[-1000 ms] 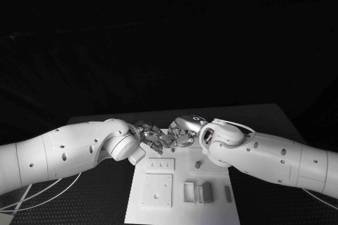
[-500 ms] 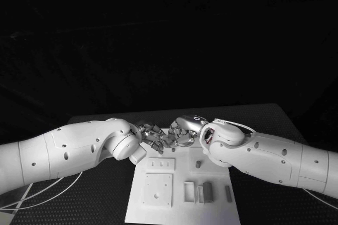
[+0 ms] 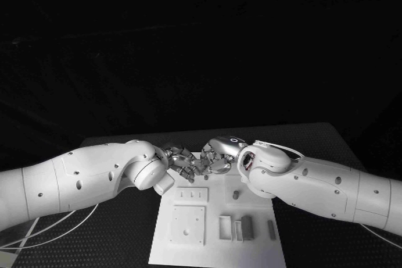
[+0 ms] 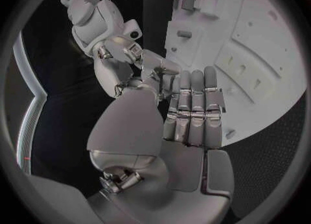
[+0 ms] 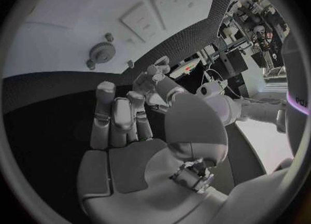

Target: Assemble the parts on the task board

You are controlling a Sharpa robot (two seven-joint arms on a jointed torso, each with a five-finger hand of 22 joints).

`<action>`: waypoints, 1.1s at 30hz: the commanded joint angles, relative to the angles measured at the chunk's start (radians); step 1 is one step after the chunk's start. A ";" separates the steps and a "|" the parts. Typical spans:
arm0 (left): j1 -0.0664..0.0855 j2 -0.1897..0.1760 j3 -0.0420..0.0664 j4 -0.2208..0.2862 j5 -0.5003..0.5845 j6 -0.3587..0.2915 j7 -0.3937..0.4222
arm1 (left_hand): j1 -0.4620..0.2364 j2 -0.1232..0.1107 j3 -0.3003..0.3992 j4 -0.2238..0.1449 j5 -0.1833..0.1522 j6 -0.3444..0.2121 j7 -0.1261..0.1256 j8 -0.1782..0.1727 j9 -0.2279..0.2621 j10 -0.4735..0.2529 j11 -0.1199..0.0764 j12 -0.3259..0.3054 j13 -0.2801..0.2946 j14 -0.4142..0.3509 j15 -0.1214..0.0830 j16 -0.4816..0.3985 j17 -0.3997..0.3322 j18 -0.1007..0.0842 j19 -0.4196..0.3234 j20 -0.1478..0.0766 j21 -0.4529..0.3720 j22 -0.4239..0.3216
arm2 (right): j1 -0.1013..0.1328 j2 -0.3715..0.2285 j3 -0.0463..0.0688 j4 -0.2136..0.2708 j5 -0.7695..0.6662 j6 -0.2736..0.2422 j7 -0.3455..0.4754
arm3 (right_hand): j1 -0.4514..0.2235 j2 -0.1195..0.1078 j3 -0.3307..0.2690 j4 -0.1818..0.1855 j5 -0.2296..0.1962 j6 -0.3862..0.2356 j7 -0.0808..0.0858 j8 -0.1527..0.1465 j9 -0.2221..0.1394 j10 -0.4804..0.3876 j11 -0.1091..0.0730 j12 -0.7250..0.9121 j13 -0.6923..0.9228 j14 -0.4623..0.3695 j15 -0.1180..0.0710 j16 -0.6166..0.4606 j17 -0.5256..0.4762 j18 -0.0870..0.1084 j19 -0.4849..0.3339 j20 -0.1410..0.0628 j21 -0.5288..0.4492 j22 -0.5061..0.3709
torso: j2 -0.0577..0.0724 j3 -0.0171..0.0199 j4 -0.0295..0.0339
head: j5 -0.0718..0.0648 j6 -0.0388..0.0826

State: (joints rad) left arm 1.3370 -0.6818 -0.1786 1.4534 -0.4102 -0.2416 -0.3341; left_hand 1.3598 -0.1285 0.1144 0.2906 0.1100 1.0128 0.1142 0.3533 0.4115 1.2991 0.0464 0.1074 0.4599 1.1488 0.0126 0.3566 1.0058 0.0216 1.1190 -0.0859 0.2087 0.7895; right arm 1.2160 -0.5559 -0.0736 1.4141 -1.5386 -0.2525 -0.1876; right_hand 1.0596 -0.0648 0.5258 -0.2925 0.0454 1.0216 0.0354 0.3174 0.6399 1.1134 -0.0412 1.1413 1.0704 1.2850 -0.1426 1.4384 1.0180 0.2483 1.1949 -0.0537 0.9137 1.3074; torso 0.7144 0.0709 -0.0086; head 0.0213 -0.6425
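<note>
Black tabletop (image 3: 318, 146) lay under everything, and dark room was all around it. On it sat the white task board (image 3: 214, 245), near me, in the middle.

My left hand (image 3: 180, 163) and my right hand (image 3: 214, 160) were up at the far end of the board, very close, fingertips almost meeting. I think I had brought them together there so that both could work on one small piece, or pass it across.

In the left wrist view my left hand (image 4: 188, 115) had its fingers bent and side by side, with nothing lying on the palm. In the right wrist view my right hand (image 5: 129, 125) had its fingers only a little bent, and I saw nothing in that palm either. The fingertips hid one another, though, so I could not tell if something small was pinched between them.

The parts looked grey. A small peg (image 3: 236, 195) stood in the board just near my right arm. Some long blocks (image 3: 246, 228) stood in their slots on the right side of the board, near me. A flat square plate (image 3: 187, 225) lay on the left side, with a smaller plate (image 3: 191, 195) just beyond it. A little gear (image 5: 102, 52) lay on the board, seen from my right wrist.

My guess was that the job was not finished.
</note>
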 commanded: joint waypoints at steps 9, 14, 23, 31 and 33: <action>0.000 0.009 0.001 -0.001 -0.018 -0.008 0.004 | -0.011 -0.026 0.021 -0.004 0.261 0.003 0.001 -0.007 0.012 0.006 0.002 -0.002 0.017 0.006 0.000 0.002 0.017 0.019 0.006 -0.001 -0.013 0.016 | -0.002 0.003 0.000 0.009 -0.001 -0.003 0.008 | -0.005 0.007 0.004 0.004 0.003 0.037 0.032 0.007 0.013 0.006 -0.002 -0.003 -0.001 0.001 -0.006 0.003 0.001 0.013 0.000 -0.005 0.004 0.009 | 0.000 0.0003 -0.0001 | -0.002 -0.004; 0.000 0.011 0.001 -0.002 -0.017 0.001 0.003 | -0.018 -0.028 0.025 -0.008 0.389 -0.001 0.002 -0.007 0.019 0.003 0.002 -0.003 0.025 0.002 0.000 0.003 0.025 0.019 0.003 -0.001 -0.017 0.026 | -0.002 0.004 0.000 0.010 -0.001 -0.004 0.008 | -0.005 0.007 0.004 0.003 0.003 0.037 0.032 0.007 0.013 0.006 -0.002 -0.003 -0.001 0.001 -0.006 0.003 0.001 0.013 0.000 -0.005 0.004 0.009 | 0.000 0.0003 -0.0003 | -0.002 -0.004; 0.000 0.013 0.001 -0.005 -0.014 0.004 -0.003 | -0.007 -0.020 0.030 -0.016 0.403 0.001 0.000 -0.005 0.022 0.005 0.000 -0.001 0.029 0.004 -0.001 0.006 0.029 0.019 0.002 -0.001 -0.018 0.030 | -0.003 0.005 0.000 0.010 -0.002 -0.003 0.007 | -0.004 0.007 0.005 0.003 0.003 0.038 0.031 0.006 0.013 0.006 -0.002 -0.003 -0.002 0.001 -0.006 0.003 0.000 0.013 0.001 -0.005 0.003 0.009 | 0.000 -0.0003 0.0003 | -0.003 -0.003; -0.001 0.012 0.001 -0.004 -0.015 0.025 -0.004 | 0.014 0.002 0.030 -0.042 0.396 0.030 -0.016 0.013 0.038 0.029 -0.013 0.016 0.049 0.019 -0.010 0.030 0.058 0.015 0.003 -0.006 -0.018 0.041 | -0.005 0.007 0.000 0.002 -0.004 -0.002 0.006 | -0.005 0.007 0.005 0.004 0.003 0.038 0.031 0.006 0.014 0.007 -0.003 -0.003 -0.002 0.001 -0.006 0.003 0.001 0.013 0.001 -0.006 0.003 0.009 | 0.000 -0.0006 -0.0001 | -0.004 -0.005; -0.001 0.013 0.001 -0.005 -0.014 0.026 -0.003 | 0.017 0.004 0.030 -0.047 0.401 0.030 -0.017 0.014 0.041 0.028 -0.013 0.017 0.053 0.017 -0.011 0.033 0.063 0.013 0.002 -0.007 -0.019 0.043 | -0.005 0.007 0.000 0.003 -0.004 -0.002 0.006 | -0.005 0.007 0.005 0.004 0.003 0.038 0.031 0.006 0.014 0.007 -0.003 -0.003 -0.002 0.001 -0.006 0.002 0.000 0.013 0.001 -0.006 0.003 0.009 | 0.000 -0.0010 -0.0003 | -0.004 -0.005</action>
State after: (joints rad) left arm 1.3358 -0.6736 -0.1787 1.4452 -0.4232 -0.2397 -0.3498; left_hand 1.3751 -0.1325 0.1449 0.2473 0.5062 1.0397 0.0981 0.3634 0.4494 1.3226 0.0336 0.1229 0.5116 1.1615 -0.0002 0.3870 1.0676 0.0307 1.1189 -0.0856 0.1935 0.8320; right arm 1.2125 -0.5530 -0.0735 1.4137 -1.5400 -0.2532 -0.1951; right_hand 1.0576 -0.0673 0.5280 -0.2904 0.0425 1.0207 0.0378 0.3218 0.6400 1.1133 -0.0411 1.1393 1.0696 1.2864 -0.1408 1.4384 1.0177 0.2483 1.1964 -0.0518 0.9136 1.3074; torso 0.7142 0.0704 -0.0084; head 0.0169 -0.6471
